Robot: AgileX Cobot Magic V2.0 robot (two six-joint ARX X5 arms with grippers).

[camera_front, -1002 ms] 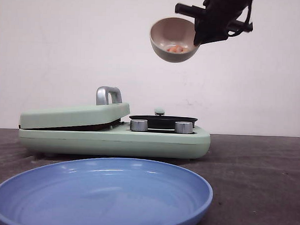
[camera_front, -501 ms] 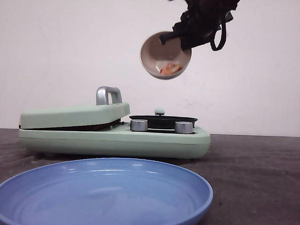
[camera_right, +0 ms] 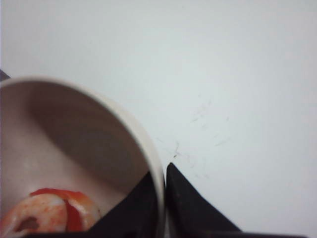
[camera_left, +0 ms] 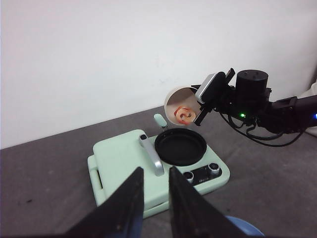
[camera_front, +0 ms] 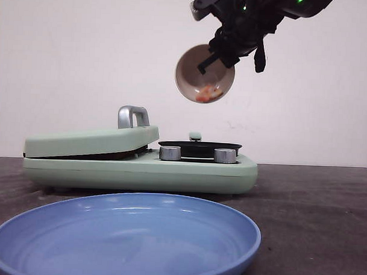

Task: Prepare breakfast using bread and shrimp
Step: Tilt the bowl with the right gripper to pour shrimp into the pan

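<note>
My right gripper [camera_front: 218, 49] is shut on the rim of a beige bowl [camera_front: 204, 72] and holds it steeply tilted, high above the round black pan [camera_front: 199, 146] of the mint-green breakfast maker [camera_front: 140, 166]. The orange shrimp [camera_front: 208, 93] lies at the low side of the bowl; it also shows in the right wrist view [camera_right: 44, 218] and the left wrist view [camera_left: 185, 114]. The maker's sandwich lid [camera_front: 90, 140] is closed, with a silver handle [camera_front: 132, 116]. The bread is out of view. My left gripper [camera_left: 156, 173] is open and empty, high above the maker.
A large blue plate [camera_front: 123, 238] sits at the near edge of the dark table [camera_front: 314, 202], in front of the maker. Two silver knobs [camera_front: 169, 153] face forward. A white wall stands behind.
My right gripper has rolled the bowl from already tilted to more steeply tilted, mouth toward the front, and the shrimp slid to the bowl's lower side. The left arm has not visibly moved.
</note>
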